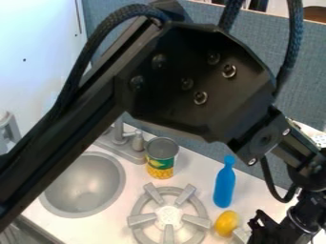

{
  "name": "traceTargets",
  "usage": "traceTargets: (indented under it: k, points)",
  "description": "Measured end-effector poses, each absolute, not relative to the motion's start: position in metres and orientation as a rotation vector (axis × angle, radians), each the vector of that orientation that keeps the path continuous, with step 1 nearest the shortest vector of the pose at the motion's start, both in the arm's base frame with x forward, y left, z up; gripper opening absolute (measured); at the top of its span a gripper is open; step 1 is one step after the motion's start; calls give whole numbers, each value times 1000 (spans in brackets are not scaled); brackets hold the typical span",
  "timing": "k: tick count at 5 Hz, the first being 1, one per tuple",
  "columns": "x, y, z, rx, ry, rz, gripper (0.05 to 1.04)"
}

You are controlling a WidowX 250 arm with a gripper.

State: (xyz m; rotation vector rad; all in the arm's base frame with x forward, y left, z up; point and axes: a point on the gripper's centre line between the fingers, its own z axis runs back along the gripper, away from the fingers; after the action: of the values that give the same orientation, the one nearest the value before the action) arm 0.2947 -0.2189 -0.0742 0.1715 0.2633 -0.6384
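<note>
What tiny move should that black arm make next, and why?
Probably a small shift toward the yellow object: the end effector appears right beside it in this view, closer than to the blue bottle or the can.

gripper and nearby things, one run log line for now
gripper: lower right, near yellow object | blue bottle: beyond yellow object | can: beside sink | burner: left of yellow object

The robot arm is matte black, with a straight grooved bar, a broad many-sided plate dotted with silver screws and dark round holes, thick braided dark cables, and a black gripper.
</note>
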Motion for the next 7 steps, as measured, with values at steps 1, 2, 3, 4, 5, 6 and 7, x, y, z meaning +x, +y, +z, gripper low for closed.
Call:
traceTargets:
  k: [1,2,3,4,5,6,7]
  points:
    - [296,-219,-75,168,255,-633,641]
    - [300,-216,-75,144,256,-613,710]
    - [305,-207,-80,85,255,-567,980]
    - [303,-197,-74,15,253,-523,1005]
    - [300,-186,-39,-58,203,-513,1001]
    - [289,-155,-4,-115,153,-469,1000]
    - [283,-125,23,-109,115,-422,1001]
